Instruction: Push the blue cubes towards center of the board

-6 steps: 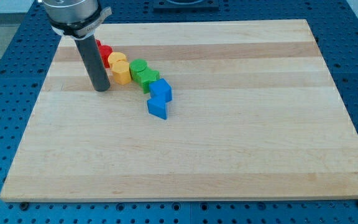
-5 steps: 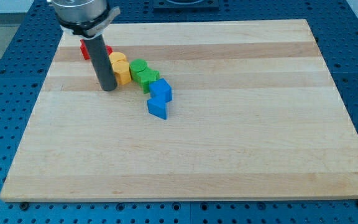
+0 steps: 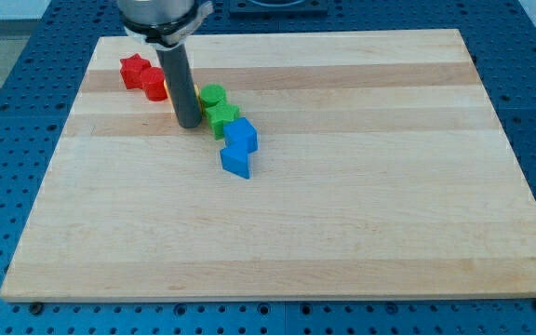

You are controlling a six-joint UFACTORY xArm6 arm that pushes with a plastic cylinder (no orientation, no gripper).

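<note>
Two blue cubes sit left of the board's centre: one (image 3: 241, 134) above, the other (image 3: 236, 161) just below it, touching. My tip (image 3: 189, 124) rests on the board to their upper left, close beside the green blocks, about a block's width from the upper blue cube. The dark rod rises from the tip to the view's top and hides most of the yellow blocks (image 3: 195, 96).
A green cylinder (image 3: 212, 96) and a green star-like block (image 3: 221, 118) lie in a chain leading to the upper blue cube. A red star (image 3: 134, 70) and a red cylinder (image 3: 154, 83) lie at the upper left. The wooden board (image 3: 361, 186) lies on a blue perforated table.
My tip has slid right, from left of the yellow blocks to in front of them, nearer the green and blue blocks. The green cylinder has shifted slightly right; the blue blocks have not visibly moved. The red blocks are now uncovered.
</note>
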